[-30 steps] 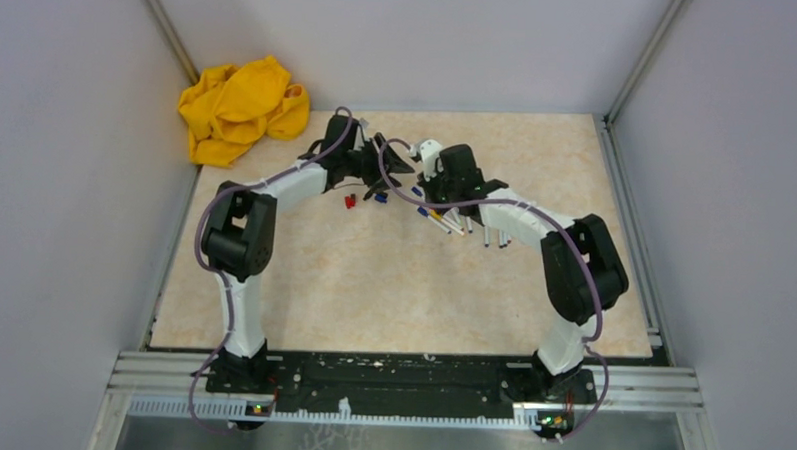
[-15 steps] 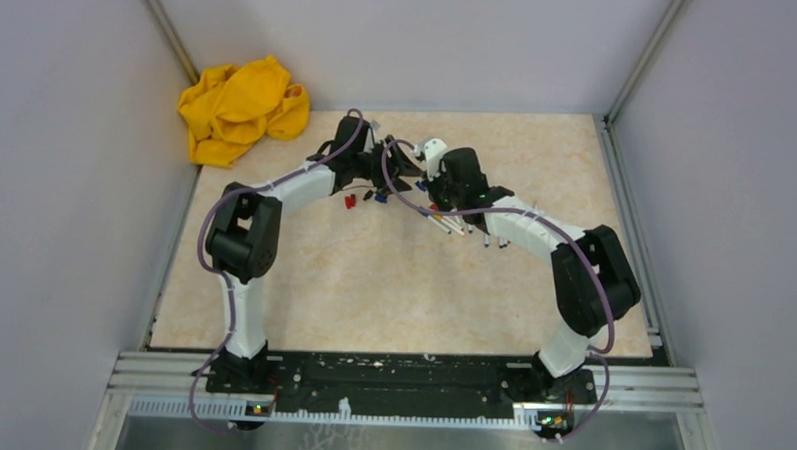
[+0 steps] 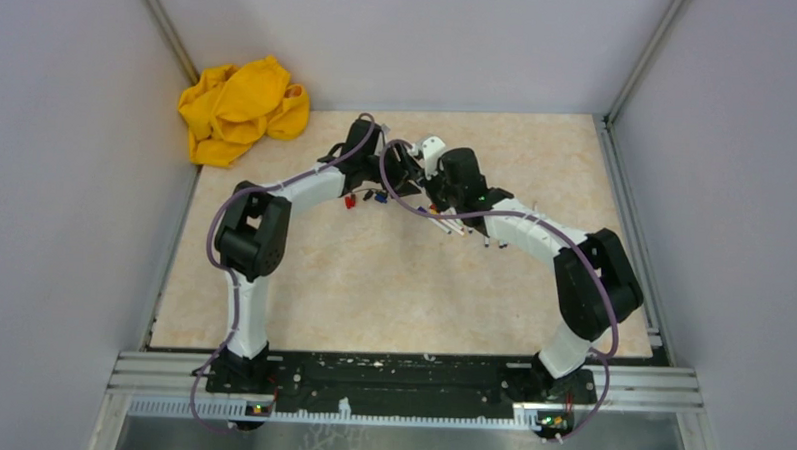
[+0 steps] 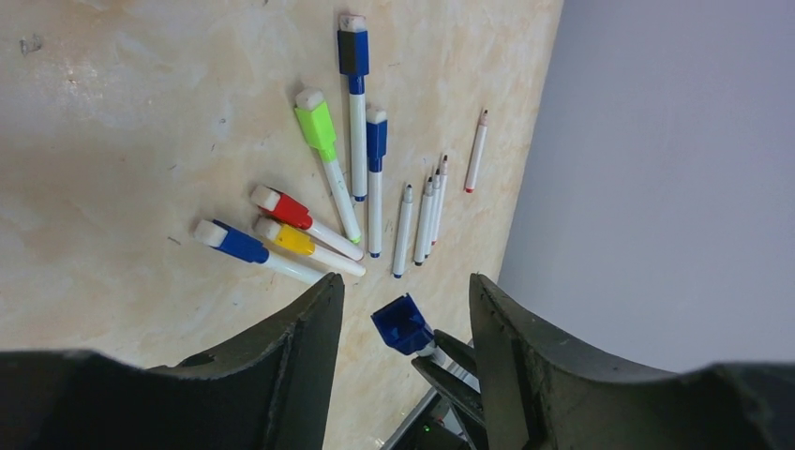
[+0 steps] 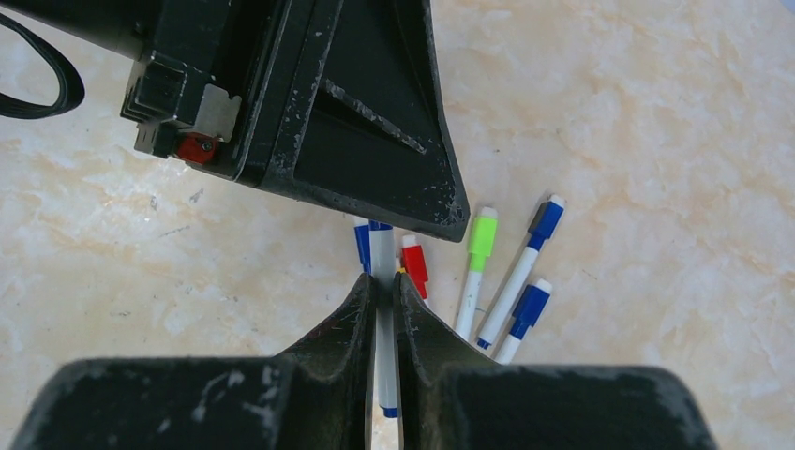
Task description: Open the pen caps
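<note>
Pen caps (image 3: pixel 350 200): top view, small red and blue pieces on the beige surface (image 3: pixel 393 275), at the far middle where the left arm (image 3: pixel 296 186) and right arm (image 3: pixel 520 224) meet. Yellow cloth (image 3: pixel 240 107) at the far left corner.

Left wrist view: left tool (image 4: pixel 405 281) spread, with a blue cap (image 4: pixel 403 323) in the gap and contact unclear. Six capped pens (image 4: pixel 323 155) are fanned beyond, next to bare barrels (image 4: pixel 424 220).

Right wrist view: right tool (image 5: pixel 382 286) pinching a white pen (image 5: pixel 383 258). Green, red and blue caps lie just past it.
</note>
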